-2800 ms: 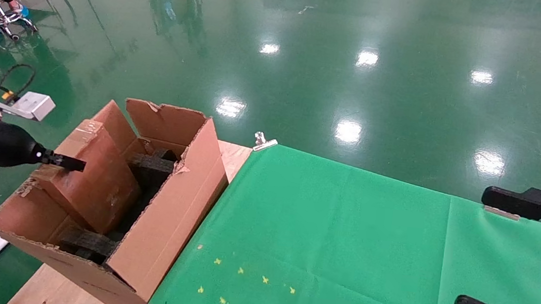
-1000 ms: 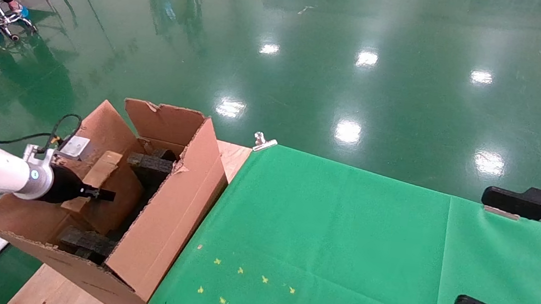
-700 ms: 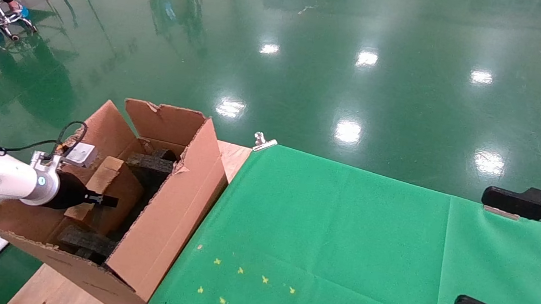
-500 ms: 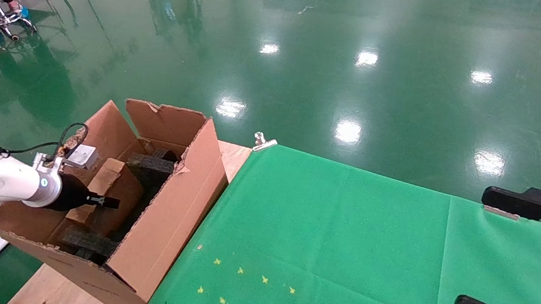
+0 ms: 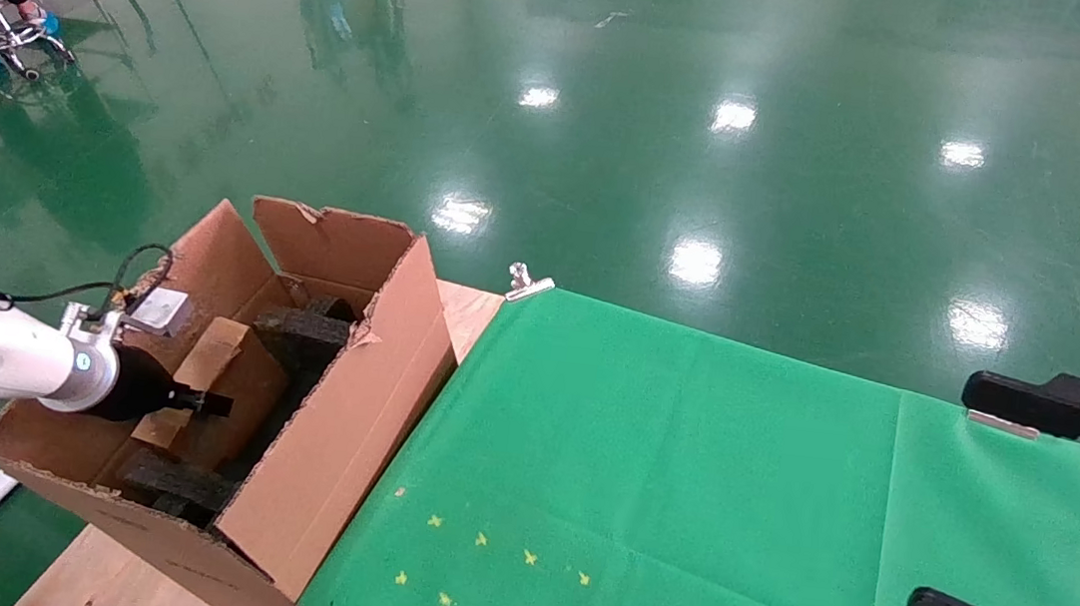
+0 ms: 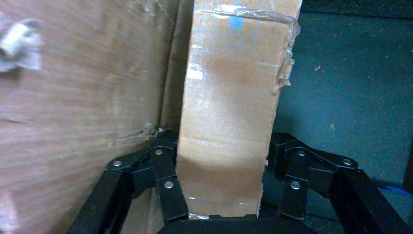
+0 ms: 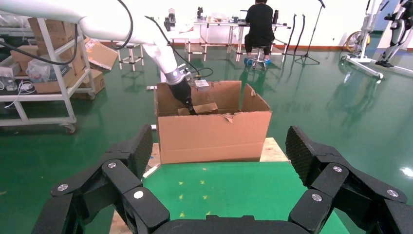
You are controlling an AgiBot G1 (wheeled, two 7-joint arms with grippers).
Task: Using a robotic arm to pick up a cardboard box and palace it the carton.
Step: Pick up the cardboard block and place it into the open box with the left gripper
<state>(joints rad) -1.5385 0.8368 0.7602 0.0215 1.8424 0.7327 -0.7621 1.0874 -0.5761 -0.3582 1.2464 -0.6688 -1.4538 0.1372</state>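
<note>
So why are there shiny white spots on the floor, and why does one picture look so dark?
Head view: ceiling lights glare off the glossy green floor as white patches. Left wrist view: the camera is down inside the carton, so it is dim, the carton wall looks smeared, and the tape on the box glints. Right wrist view: bright and even.

Green cloth on a wooden table

The green cloth is held by metal clips; yellow star marks are scattered on it.
</note>
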